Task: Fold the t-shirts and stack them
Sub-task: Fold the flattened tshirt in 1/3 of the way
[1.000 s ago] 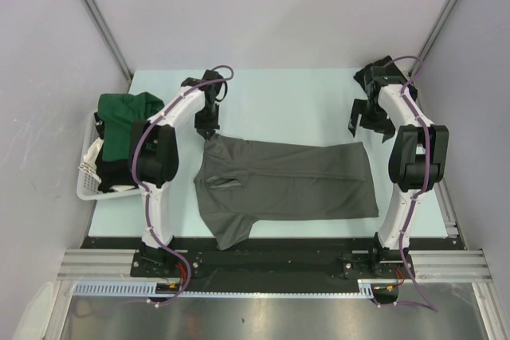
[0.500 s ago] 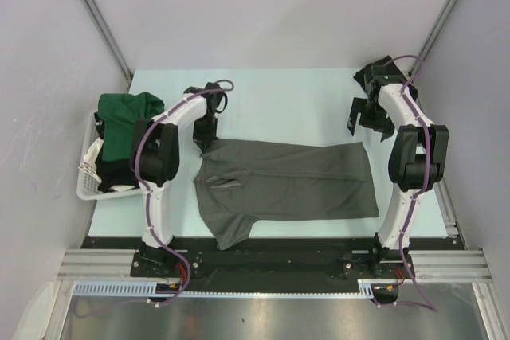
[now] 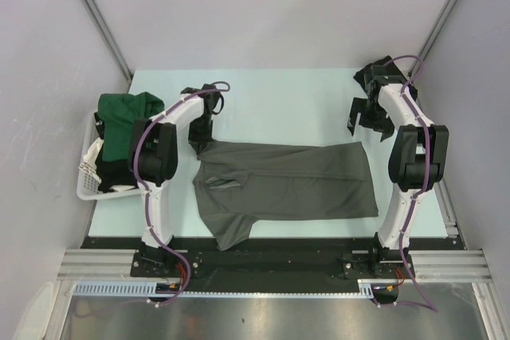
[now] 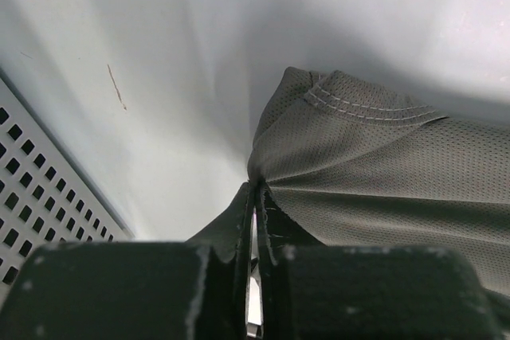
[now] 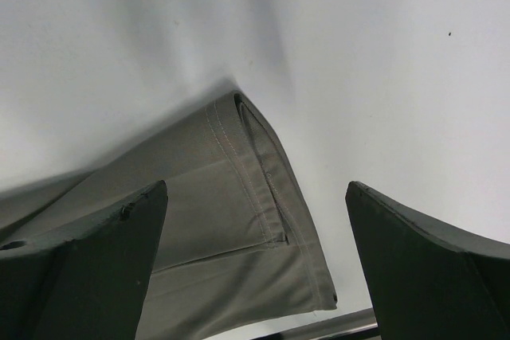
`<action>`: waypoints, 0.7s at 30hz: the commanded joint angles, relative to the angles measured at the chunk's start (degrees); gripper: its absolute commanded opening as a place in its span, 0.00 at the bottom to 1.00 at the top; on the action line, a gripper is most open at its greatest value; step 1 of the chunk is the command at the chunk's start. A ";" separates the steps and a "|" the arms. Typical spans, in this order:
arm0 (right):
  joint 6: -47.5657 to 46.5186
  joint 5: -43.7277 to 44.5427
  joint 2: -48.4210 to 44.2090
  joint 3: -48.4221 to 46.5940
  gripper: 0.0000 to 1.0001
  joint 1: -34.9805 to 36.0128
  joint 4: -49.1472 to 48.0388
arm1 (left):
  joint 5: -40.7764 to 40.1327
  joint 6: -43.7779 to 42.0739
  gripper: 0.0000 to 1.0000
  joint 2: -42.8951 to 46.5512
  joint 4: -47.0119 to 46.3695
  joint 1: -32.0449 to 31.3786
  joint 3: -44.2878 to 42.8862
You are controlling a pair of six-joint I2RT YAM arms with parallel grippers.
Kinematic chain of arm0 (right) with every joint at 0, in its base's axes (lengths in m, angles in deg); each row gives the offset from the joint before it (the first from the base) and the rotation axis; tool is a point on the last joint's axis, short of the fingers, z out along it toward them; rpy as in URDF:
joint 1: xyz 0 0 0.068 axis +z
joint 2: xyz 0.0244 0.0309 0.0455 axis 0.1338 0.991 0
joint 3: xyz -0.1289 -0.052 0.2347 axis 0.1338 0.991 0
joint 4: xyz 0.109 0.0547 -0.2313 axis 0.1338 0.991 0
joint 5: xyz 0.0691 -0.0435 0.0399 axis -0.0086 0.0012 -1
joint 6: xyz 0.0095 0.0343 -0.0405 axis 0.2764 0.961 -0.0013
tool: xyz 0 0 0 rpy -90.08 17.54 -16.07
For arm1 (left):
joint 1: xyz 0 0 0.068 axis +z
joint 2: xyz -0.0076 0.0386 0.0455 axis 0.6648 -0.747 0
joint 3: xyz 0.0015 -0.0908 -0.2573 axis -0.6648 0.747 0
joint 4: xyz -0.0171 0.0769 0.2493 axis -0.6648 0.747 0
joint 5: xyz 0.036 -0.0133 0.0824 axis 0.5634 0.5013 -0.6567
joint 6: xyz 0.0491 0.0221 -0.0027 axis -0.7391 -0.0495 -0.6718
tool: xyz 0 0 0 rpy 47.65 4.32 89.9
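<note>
at the far-left corner of the charcoal grey t-shirt (image 3: 295, 177), your left gripper (image 4: 255, 197) is clenched on a pinch of cloth, likely to lift that corner for a fold. your right gripper (image 3: 366, 121) hangs released above the far-right corner, placed to match the hold. the shirt lies spread across the table (image 3: 279, 101); a green t-shirt (image 3: 123, 117) waits in the white basket (image 3: 86, 181) at left.

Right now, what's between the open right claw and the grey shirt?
Nothing. In the right wrist view the right claw looks straight onto the grey shirt's corner, bare table around it.
</note>
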 commanded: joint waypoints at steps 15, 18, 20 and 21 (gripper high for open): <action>-0.46 -0.13 3.34 0.83 1.00 -1.57 -2.36 | 0.22 0.05 0.22 4.74 1.08 0.44 -5.87; -0.20 -1.18 4.22 0.92 1.00 -1.57 -2.71 | 0.48 -0.04 0.22 5.79 1.26 0.44 -7.46; -0.11 -1.89 4.57 1.44 1.00 -1.57 -3.06 | 0.66 -0.04 0.22 5.89 1.69 0.44 -8.60; -0.11 -2.06 4.66 1.62 1.00 -1.57 -3.15 | 0.66 -0.04 0.22 5.89 1.78 0.44 -8.95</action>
